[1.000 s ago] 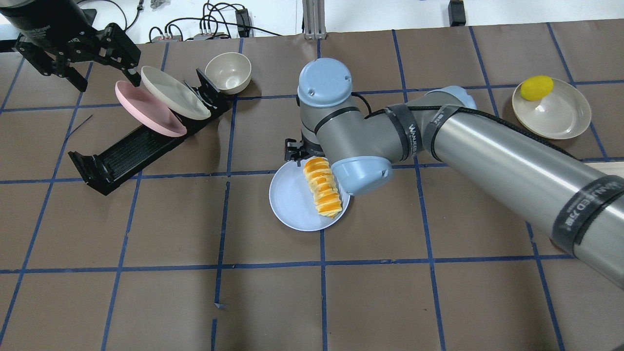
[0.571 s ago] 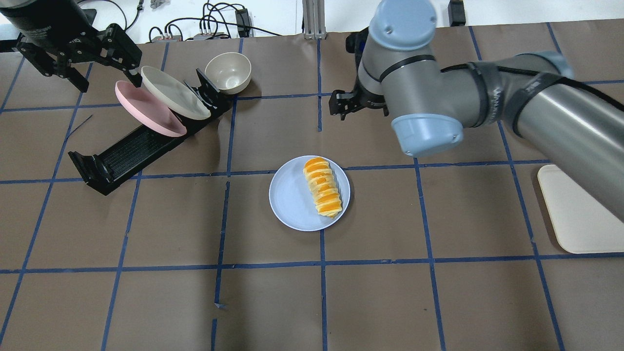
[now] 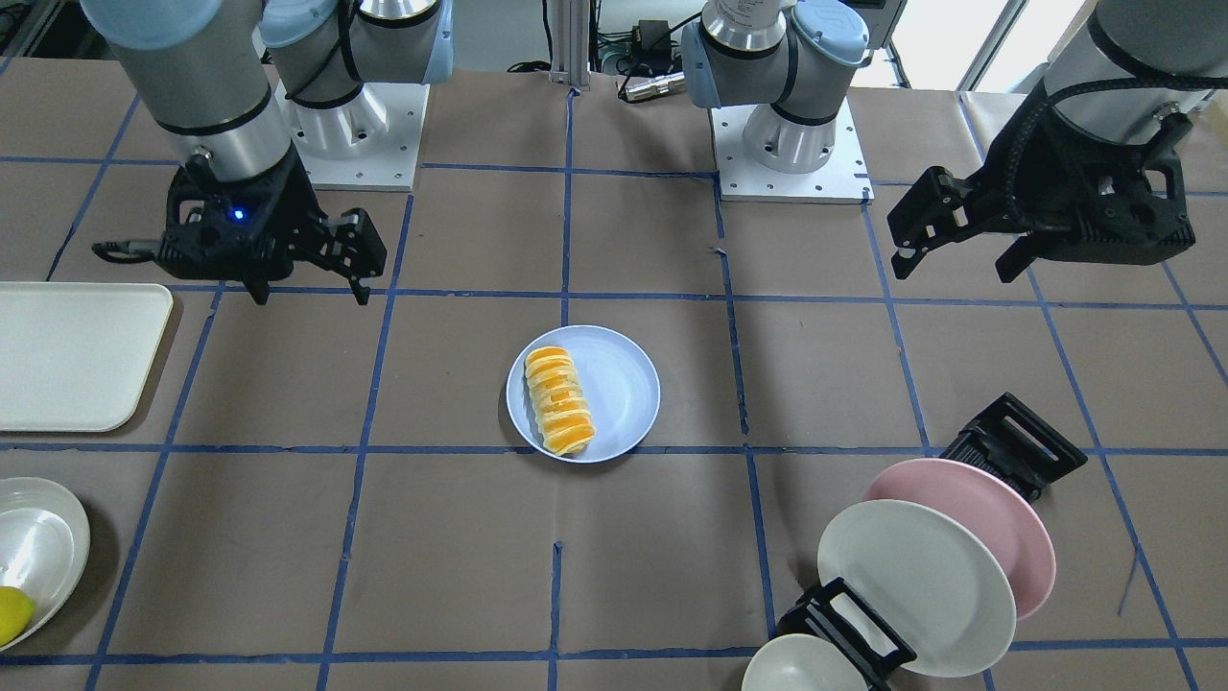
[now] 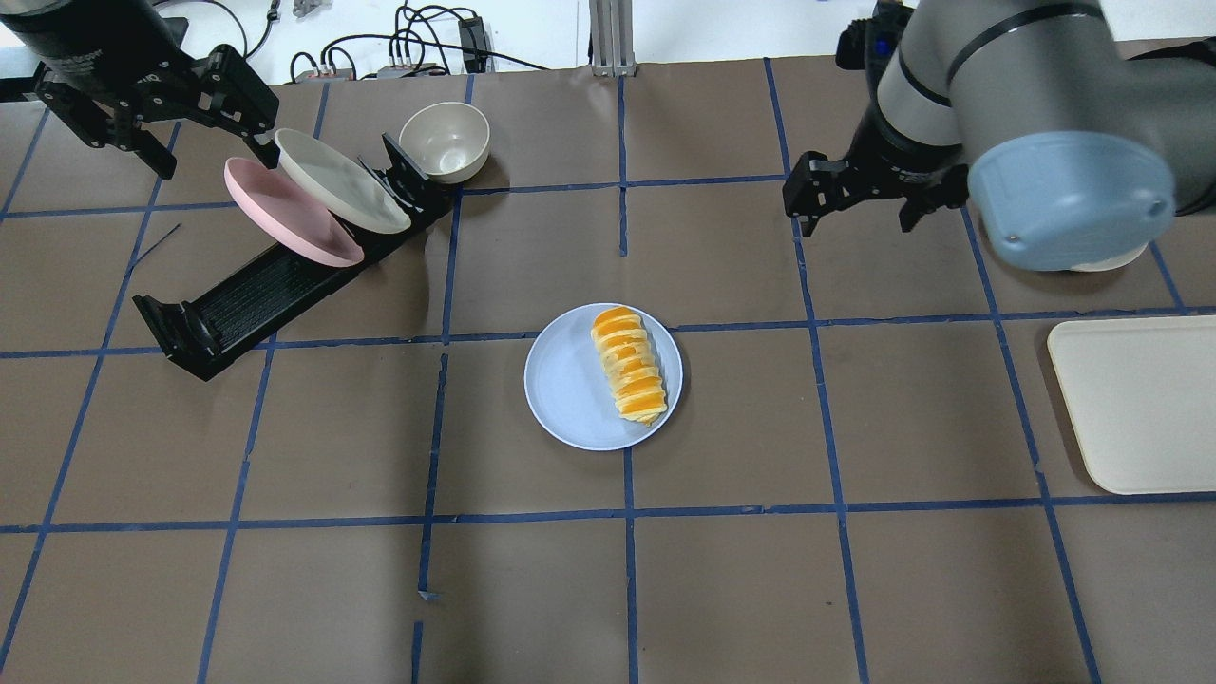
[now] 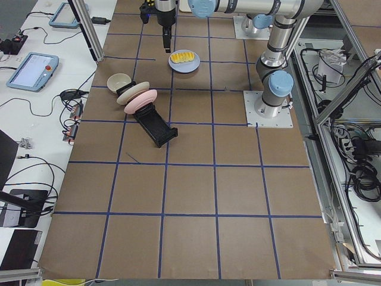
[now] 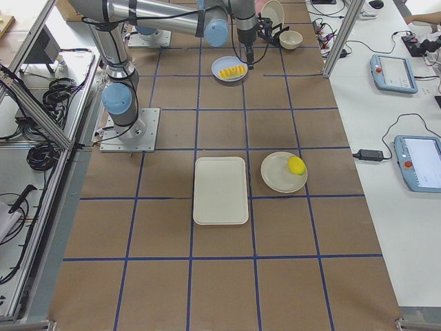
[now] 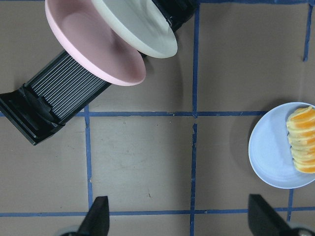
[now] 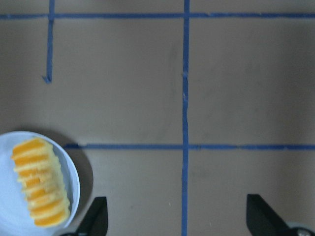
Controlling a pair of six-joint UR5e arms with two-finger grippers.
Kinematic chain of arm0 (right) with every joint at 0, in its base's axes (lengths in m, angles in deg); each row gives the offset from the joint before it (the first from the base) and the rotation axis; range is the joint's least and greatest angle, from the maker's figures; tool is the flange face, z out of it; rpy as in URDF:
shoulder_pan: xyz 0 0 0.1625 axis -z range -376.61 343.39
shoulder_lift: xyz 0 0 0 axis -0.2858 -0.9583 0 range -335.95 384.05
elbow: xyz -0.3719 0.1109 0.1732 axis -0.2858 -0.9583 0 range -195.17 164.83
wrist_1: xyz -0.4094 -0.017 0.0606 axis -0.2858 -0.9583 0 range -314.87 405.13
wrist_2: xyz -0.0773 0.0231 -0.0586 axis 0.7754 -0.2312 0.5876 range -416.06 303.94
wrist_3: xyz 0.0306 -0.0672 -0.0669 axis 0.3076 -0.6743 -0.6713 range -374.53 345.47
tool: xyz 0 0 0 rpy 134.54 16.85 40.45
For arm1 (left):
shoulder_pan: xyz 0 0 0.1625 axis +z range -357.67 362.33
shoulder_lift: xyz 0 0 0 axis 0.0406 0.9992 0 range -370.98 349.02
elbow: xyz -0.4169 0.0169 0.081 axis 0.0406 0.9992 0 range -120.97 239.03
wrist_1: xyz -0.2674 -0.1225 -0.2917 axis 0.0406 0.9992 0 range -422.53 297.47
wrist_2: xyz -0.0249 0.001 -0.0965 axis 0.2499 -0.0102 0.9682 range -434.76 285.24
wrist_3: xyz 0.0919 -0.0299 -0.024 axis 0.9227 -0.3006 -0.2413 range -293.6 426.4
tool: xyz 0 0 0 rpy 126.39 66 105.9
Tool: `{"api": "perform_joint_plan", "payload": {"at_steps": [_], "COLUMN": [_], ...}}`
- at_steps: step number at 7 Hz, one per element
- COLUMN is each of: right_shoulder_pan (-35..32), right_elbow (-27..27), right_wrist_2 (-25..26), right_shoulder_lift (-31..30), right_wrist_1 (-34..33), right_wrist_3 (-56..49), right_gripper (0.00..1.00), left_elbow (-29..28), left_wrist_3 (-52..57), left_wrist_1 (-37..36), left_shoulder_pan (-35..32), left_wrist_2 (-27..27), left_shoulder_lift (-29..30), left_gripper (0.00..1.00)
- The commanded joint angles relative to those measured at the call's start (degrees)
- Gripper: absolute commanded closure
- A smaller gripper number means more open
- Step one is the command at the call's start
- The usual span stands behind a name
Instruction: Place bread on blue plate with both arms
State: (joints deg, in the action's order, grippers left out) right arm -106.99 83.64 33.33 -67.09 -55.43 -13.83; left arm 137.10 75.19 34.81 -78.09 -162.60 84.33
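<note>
Your bread (image 4: 628, 364) lies on the blue plate (image 4: 570, 399), along its right side near the rim, so the placing looks done. The left gripper (image 4: 211, 152) and right gripper (image 4: 855, 223) both hang spread and empty, well apart from the plate. Park the arms high and outward, never low across that rim, since a nudge could roll the bread off.

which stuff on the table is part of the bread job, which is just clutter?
Job: bread, lying on the blue plate; left arm and right arm, jaws open and empty.
Lying about: pink plate and cream plate in the black rack, bowl, tray, lemon on a second cream plate.
</note>
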Motion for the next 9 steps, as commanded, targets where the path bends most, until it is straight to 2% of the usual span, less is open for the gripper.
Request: {"api": "perform_joint_plan", "payload": {"at_steps": [1, 3, 9], "right_shoulder_pan": [1.88, 2.05, 1.7], "right_elbow": [0.16, -1.06, -0.45], "right_wrist_2": [-0.62, -0.54, -0.71], "right_shoulder_lift": [-6.23, -6.77, -7.13], "right_wrist_1": [10.36, 13.62, 13.64], "right_wrist_3": [-0.87, -0.87, -1.49], "right_gripper": [0.0, 0.0, 0.0], "left_elbow": [0.07, 0.07, 0.24], "left_wrist_3": [0.0, -0.08, -0.08], "left_wrist_1": [0.13, -0.04, -0.13], "left_shoulder_pan": [0.18, -0.26, -0.44], "left_wrist_2": [-0.13, 0.04, 0.04], "left_shoulder_lift": [-0.04, 0.13, 0.04], "left_gripper": [0.0, 0.0, 0.0]}}
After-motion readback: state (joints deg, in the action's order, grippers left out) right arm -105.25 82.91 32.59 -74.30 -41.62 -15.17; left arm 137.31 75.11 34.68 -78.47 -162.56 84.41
